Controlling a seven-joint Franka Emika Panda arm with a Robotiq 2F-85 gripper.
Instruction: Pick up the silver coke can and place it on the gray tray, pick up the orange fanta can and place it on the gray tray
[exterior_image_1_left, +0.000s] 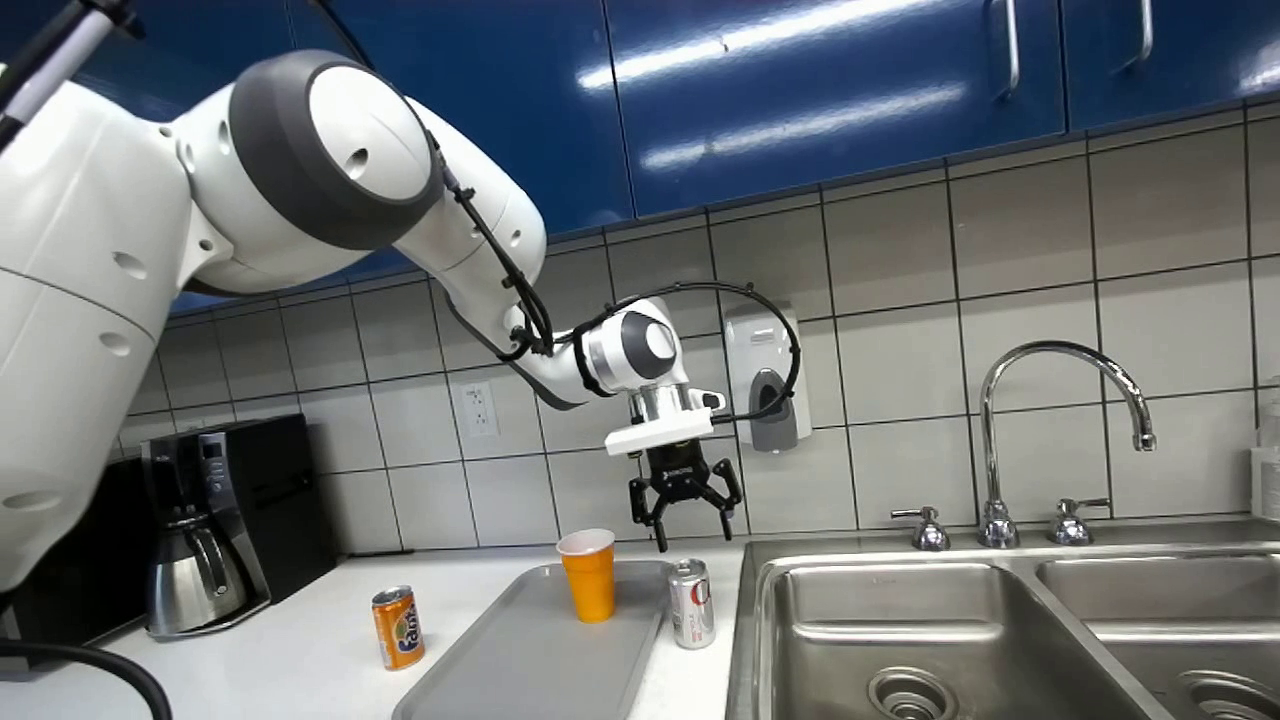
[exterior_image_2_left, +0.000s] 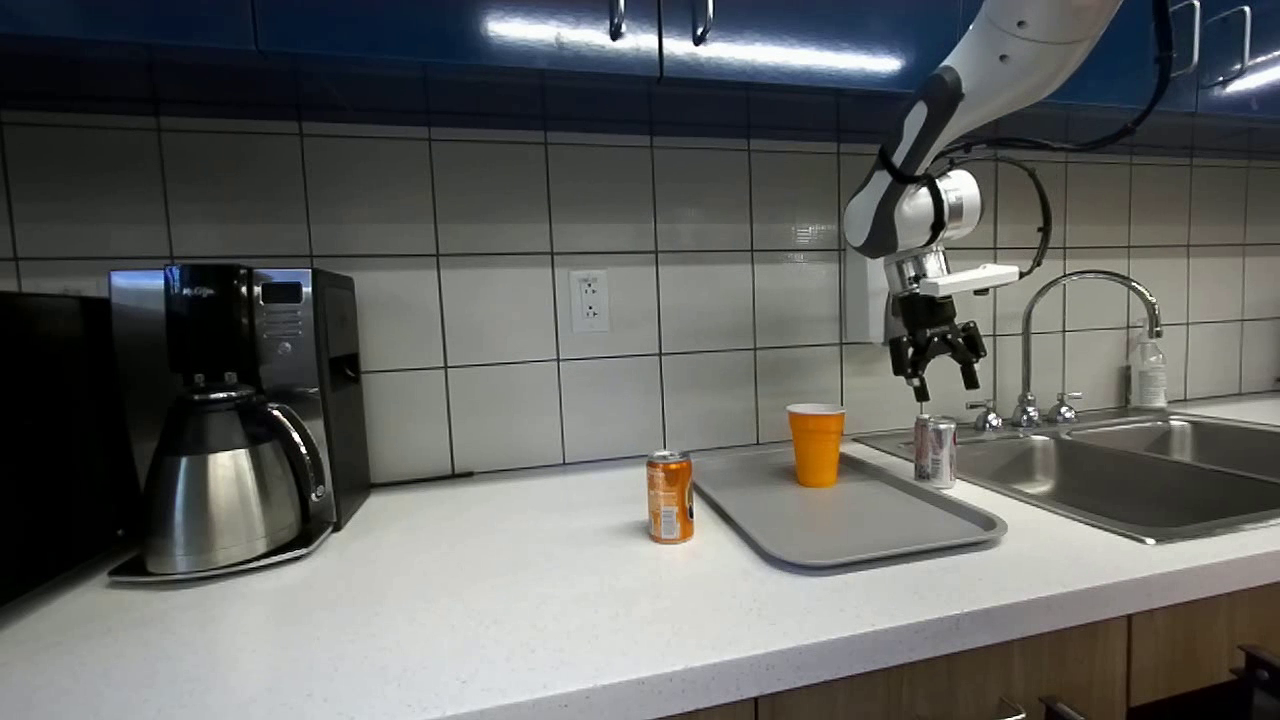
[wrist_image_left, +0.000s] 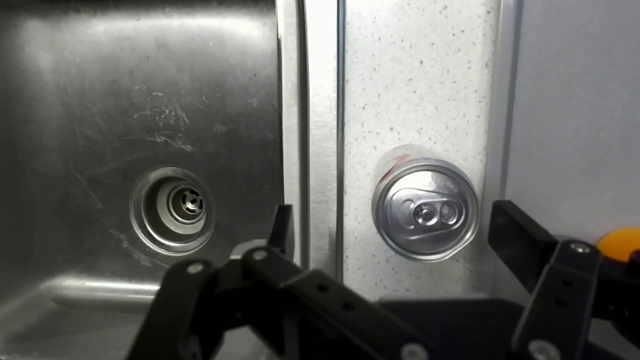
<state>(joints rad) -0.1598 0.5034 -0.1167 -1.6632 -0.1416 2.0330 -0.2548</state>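
The silver coke can (exterior_image_1_left: 691, 604) stands upright on the white counter, in the strip between the gray tray (exterior_image_1_left: 530, 665) and the sink; it also shows in an exterior view (exterior_image_2_left: 942, 455). In the wrist view its top (wrist_image_left: 426, 212) lies between the fingers, nearer the right one, with a red mark on its side. My gripper (exterior_image_1_left: 693, 537) is open and empty above this can; it also shows in an exterior view (exterior_image_2_left: 945, 385) and in the wrist view (wrist_image_left: 399, 232). The orange fanta can (exterior_image_2_left: 670, 497) stands upright beside the tray, on the coffee-maker side; the wrist view does not show it.
An orange cup (exterior_image_2_left: 817, 447) with a pale rim stands on the tray. The steel sink (wrist_image_left: 322, 125) borders the can's strip of counter. A tall faucet (exterior_image_1_left: 990, 440) rises behind the sink. A coffee maker (exterior_image_2_left: 235, 420) stands at the counter's far end.
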